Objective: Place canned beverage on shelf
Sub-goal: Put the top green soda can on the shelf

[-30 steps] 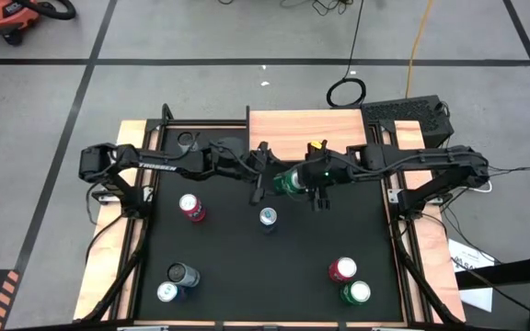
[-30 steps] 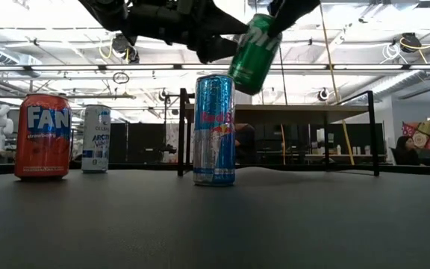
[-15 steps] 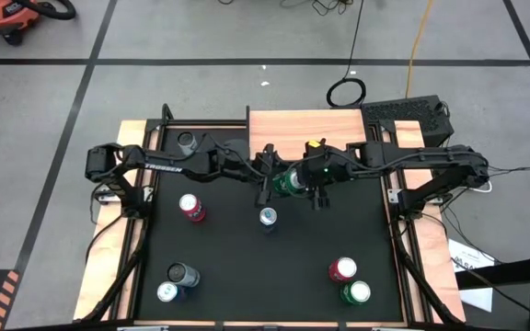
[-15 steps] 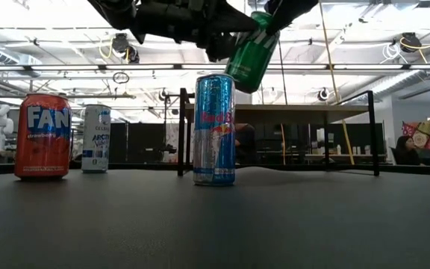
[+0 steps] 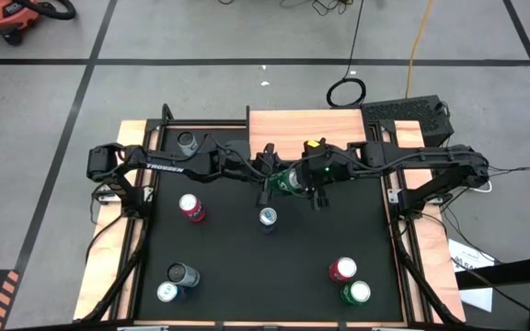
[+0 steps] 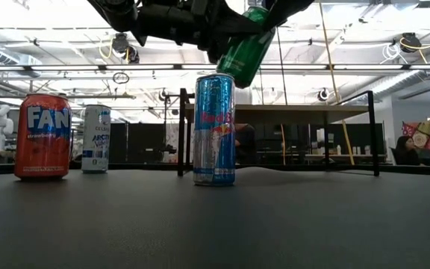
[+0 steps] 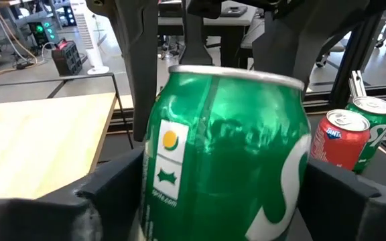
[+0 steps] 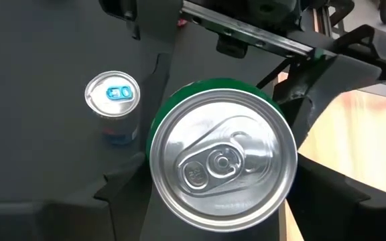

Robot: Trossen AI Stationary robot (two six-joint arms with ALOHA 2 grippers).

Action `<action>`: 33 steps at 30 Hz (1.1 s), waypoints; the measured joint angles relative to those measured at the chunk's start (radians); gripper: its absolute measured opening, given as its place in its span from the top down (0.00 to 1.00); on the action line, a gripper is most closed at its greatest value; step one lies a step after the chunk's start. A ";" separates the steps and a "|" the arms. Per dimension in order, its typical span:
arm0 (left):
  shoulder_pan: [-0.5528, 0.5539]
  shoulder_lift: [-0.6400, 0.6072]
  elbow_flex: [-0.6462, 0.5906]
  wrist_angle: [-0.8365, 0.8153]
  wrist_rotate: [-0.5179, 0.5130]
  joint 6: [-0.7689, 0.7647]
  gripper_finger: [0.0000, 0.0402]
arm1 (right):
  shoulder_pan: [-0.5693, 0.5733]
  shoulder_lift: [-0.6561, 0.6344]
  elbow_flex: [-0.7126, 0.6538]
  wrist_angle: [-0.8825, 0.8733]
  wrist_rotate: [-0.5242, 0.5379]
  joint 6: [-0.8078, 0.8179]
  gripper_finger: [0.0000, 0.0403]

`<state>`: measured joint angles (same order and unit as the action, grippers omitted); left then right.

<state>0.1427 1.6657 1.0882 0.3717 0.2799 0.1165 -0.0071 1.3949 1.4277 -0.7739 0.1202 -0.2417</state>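
Note:
A green can (image 5: pixel 289 179) hangs tilted in the air over the table's far middle, above a slim blue can (image 6: pixel 214 128). My left gripper (image 5: pixel 272 181) reaches it from the left and my right gripper (image 5: pixel 309 179) from the right; both are shut on it. The can also shows in the low view (image 6: pixel 245 52), the left wrist view (image 7: pixel 226 154) and the right wrist view (image 8: pixel 223 161). The shelf (image 5: pixel 302 124), a light-wood plank on thin black legs (image 6: pixel 181 131), stands at the table's far edge just behind the can. My left gripper pinches the green can's side wall (image 7: pixel 154 201) between its two fingers, on the lower half of the can. The fingers come about level from the table's left. The can is lifted clear and tilted. My right gripper pinches the can's side wall just below its top rim (image 8: pixel 154 134) between its two fingers. The fingers come from above, slanting down along the can's sides. The can hangs clear of the table, tilted, its silver top toward the right wrist camera.
A red can (image 5: pixel 191 208) stands left of the slim blue can (image 5: pixel 268 217). A grey can (image 5: pixel 184 142) is at the far left, two cans (image 5: pixel 175 283) at the near left, a red (image 5: pixel 342 269) and a green can (image 5: pixel 355 292) at the near right.
My left gripper has gone toward the table's right edge, up to the green can. The can has tipped farther from upright while staying lifted above the slim blue can.

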 joint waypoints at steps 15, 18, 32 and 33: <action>0.101 -0.012 -0.005 0.205 -0.143 -0.009 0.28 | -0.001 -0.081 0.001 0.023 0.402 0.242 0.13; 0.154 -0.013 -0.026 0.296 -0.130 -0.012 0.28 | 0.008 -0.148 -0.007 0.023 0.405 0.284 0.13; 0.433 0.070 -0.110 0.543 -0.112 -0.088 0.28 | 0.042 -0.351 -0.418 0.371 0.400 0.353 0.13; 0.448 0.089 -0.110 0.560 -0.112 -0.106 0.28 | 0.042 -0.353 -0.439 0.393 0.400 0.352 0.13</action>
<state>0.5907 1.7548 0.9779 0.9317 0.1675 0.0107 0.0347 1.0417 0.9887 -0.3804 0.5201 0.1106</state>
